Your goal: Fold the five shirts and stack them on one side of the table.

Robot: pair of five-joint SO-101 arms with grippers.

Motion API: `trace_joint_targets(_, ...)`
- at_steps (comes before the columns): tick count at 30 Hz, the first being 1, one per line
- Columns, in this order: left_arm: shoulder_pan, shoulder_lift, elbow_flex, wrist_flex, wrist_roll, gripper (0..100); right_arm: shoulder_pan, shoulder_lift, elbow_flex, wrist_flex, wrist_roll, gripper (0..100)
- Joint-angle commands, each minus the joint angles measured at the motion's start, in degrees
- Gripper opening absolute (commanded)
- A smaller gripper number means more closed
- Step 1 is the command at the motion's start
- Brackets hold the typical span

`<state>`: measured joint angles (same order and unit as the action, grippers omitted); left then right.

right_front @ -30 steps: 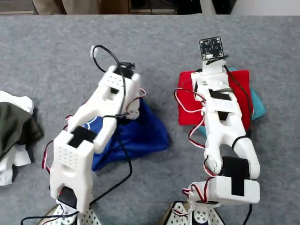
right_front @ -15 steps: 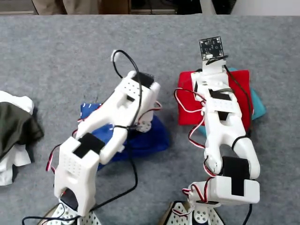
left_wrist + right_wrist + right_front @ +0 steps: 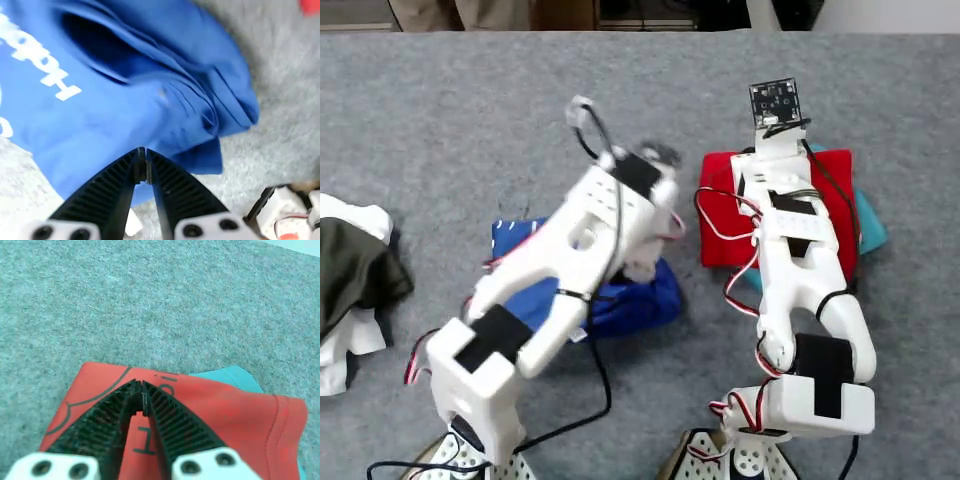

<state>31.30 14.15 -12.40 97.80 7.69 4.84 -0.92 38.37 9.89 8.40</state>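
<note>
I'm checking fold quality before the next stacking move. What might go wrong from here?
The blue shirt is bunched and rumpled along one edge, so it may stack lopsided. The left hand hangs near the red shirt and the right arm; a swing there might hit them. The teal shirt pokes out underneath, so the pile is uneven.

Tabletop point(image 3: 440, 110): grey, felt-like covering with a flecked texture, spanning the high view. Beyond its far edge, toward 12 o'clock, lies a narrow strip of room with a beige shape point(image 3: 430, 12) at 11 o'clock, a brown wooden panel point(image 3: 565, 12) beside it, dark objects point(image 3: 720, 12) and a pale surface point(image 3: 890, 12) at 1 o'clock.
</note>
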Motion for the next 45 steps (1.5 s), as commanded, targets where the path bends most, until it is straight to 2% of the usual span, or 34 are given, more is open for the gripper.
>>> trace_joint_targets(1, -5.6, -3.1, -6.2, -0.4, -1.1, 2, 0.7, -0.8, -2.4, -1.1, -0.5, 0.5)
trace_joint_targets(4, -9.8, -0.2, -6.6, -5.4, -0.8, 2, 0.7, -0.8, -2.4, -1.1, -0.5, 0.5)
trace_joint_targets(7, -9.9, 4.2, -6.7, -5.4, -0.6, 2, 0.7, -0.8, -2.4, -1.1, -0.5, 0.5)
trace_joint_targets(12, -4.6, 10.9, -5.6, -3.3, 3.4, 2, 0.5, -0.8, -2.4, -1.1, -0.5, 0.5)
trace_joint_targets(16, 0.6, 12.5, -4.2, -3.1, 4.0, 2, 0.7, -0.8, -2.4, -1.1, -0.5, 0.5)
trace_joint_targets(23, 2.9, 12.5, -0.6, -3.3, 4.0, 2, 0.7, -0.8, -2.4, -1.1, -0.5, 0.5)
trace_joint_targets(31, 9.6, 12.0, 1.6, -3.2, 4.1, 2, 1.9, -0.7, -2.9, -1.1, -0.7, 0.5)
trace_joint_targets(35, 11.5, 9.7, 2.1, -3.3, 4.1, 2, 4.4, -0.2, -4.1, -1.6, -4.1, 0.5)
trace_joint_targets(41, 10.6, 9.0, 5.0, -7.5, 4.0, 2, 4.4, 1.5, -5.4, -1.2, -4.5, 0.5)
trace_joint_targets(45, 2.8, 8.9, -0.3, -8.4, 3.9, 2, 4.4, 1.5, -5.4, -1.2, -4.3, 0.5)
